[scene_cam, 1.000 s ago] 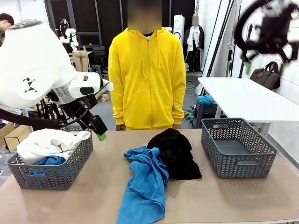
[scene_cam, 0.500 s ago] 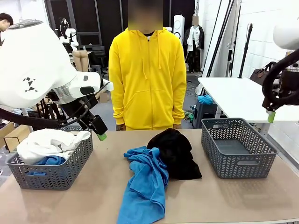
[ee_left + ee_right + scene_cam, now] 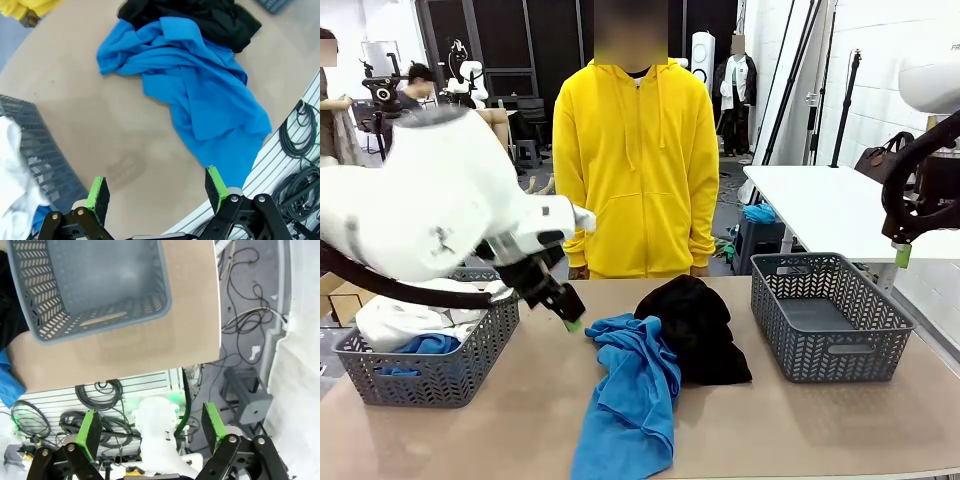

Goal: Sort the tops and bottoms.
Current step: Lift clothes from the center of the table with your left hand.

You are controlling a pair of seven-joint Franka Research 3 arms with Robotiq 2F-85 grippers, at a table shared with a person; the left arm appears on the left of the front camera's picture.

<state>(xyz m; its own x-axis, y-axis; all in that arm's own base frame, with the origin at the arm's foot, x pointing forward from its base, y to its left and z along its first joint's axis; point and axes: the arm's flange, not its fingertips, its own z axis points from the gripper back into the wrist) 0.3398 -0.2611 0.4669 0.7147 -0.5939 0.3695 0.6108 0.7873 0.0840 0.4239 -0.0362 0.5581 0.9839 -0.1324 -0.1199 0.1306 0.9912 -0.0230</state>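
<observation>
You have two grey lattice baskets on the worktop [image 3: 520,430], one toward each end. The left basket [image 3: 432,375] holds a white top [image 3: 410,312], bunched and heaped above the rim, with a blue top [image 3: 426,345] tucked beneath it against the front wall. The right basket [image 3: 832,330] is seen from above in your right wrist view, its grey floor in plain sight. Loose on the worktop, between the baskets, lie two items. One is a second blue top [image 3: 632,395], crumpled and trailing toward your near edge. The other is the black bottoms [image 3: 698,325], bunched at its far right side and touching it. Your left jaws are spread wide and grip nothing. They hang well above the worktop between the left basket and the second blue top, just beside that garment's far left corner. Your right jaws are also spread wide and grip nothing, held high at the right end, off to the near right of the right basket. A person in a yellow hooded sweatshirt [image 3: 635,170] stands at the far side, behind the black bottoms.
</observation>
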